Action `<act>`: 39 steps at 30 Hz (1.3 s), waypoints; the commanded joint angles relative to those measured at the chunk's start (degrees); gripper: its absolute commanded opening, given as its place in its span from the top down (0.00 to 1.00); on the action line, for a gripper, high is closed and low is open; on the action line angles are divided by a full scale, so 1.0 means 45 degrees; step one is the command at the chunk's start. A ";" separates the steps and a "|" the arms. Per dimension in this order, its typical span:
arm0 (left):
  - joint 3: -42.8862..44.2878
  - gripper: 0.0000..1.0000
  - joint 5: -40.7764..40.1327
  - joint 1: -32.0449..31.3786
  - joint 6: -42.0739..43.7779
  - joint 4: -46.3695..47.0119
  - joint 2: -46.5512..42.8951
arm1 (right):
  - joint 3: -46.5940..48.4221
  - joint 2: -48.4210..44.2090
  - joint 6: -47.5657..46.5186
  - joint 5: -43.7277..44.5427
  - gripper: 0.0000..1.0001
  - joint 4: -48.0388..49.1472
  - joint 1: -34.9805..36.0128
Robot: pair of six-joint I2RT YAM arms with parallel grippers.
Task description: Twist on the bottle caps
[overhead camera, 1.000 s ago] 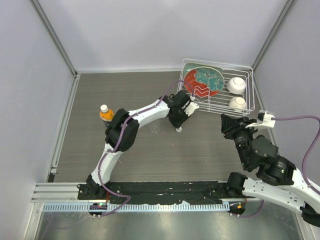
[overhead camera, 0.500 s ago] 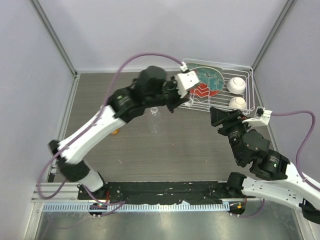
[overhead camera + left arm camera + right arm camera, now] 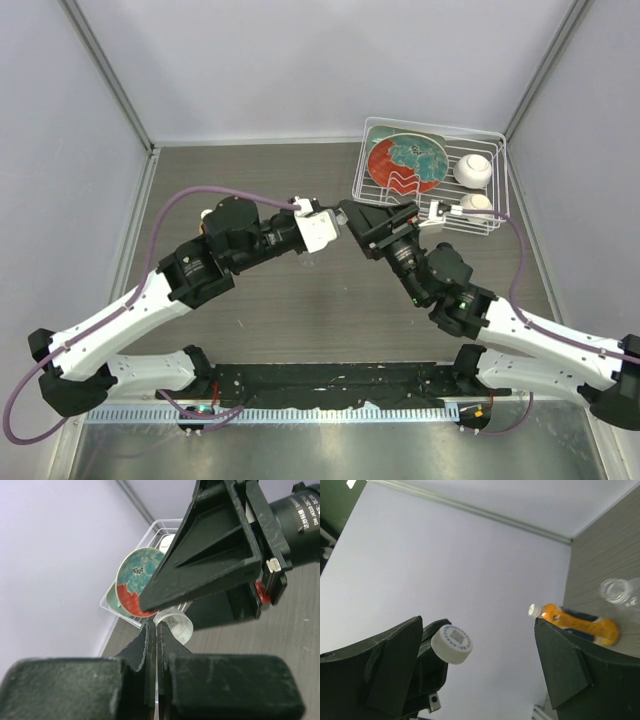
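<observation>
My left gripper (image 3: 157, 625) is shut, its tips pinching the rim of a white bottle cap (image 3: 176, 624). In the right wrist view that cap (image 3: 451, 644) hangs between the spread fingers of my open right gripper (image 3: 479, 630), close to its left finger (image 3: 385, 665) and touching neither. The two grippers meet tip to tip over the table's middle, left gripper (image 3: 338, 222) and right gripper (image 3: 352, 215). Beyond them stand the orange bottle (image 3: 585, 625), a cream cap (image 3: 535, 610) on its neck, and the clear bottle (image 3: 615, 590) with an open mouth. My arms partly hide both bottles from above.
A white wire rack (image 3: 500, 190) at the back right holds a red-and-teal plate (image 3: 405, 160) and two white bowls (image 3: 472, 170). The plate (image 3: 132, 577) shows behind my left fingers. Grey walls close off the left, right and back.
My right gripper has swung left from the right side to the table's middle and opened wide. My left arm has drawn back from the rack to meet it, still shut.
</observation>
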 commanded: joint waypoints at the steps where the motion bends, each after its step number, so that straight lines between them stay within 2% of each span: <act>1: -0.0305 1.00 -0.0729 -0.0030 0.1056 0.2333 -0.0402 | -0.0079 0.0912 0.2622 -0.2328 0.01 0.3870 -0.0181; 7: -0.1360 1.00 -0.1002 -0.0030 0.1936 0.3584 -0.0617 | -0.0158 0.1558 0.3639 -0.3249 0.03 0.4969 -0.0493; 14: -0.1985 1.00 -0.0534 -0.0030 0.2053 0.3973 -0.0910 | -0.0490 0.1636 0.4303 -0.3835 0.23 0.5673 -0.1039; 17: -0.2161 1.00 -0.0320 -0.0050 0.2365 0.4053 -0.1047 | -0.0588 0.1637 0.4460 -0.4109 0.28 0.5869 -0.1157; 24: -0.2239 1.00 0.1006 -0.0030 0.2308 0.3760 -0.1496 | -0.0959 0.1403 0.4714 -0.4539 0.28 0.5791 -0.1548; 39: -0.3236 1.00 0.0833 -0.0030 0.2874 0.4834 -0.1652 | -0.0354 0.1949 0.4460 -0.5925 0.48 0.6377 -0.1568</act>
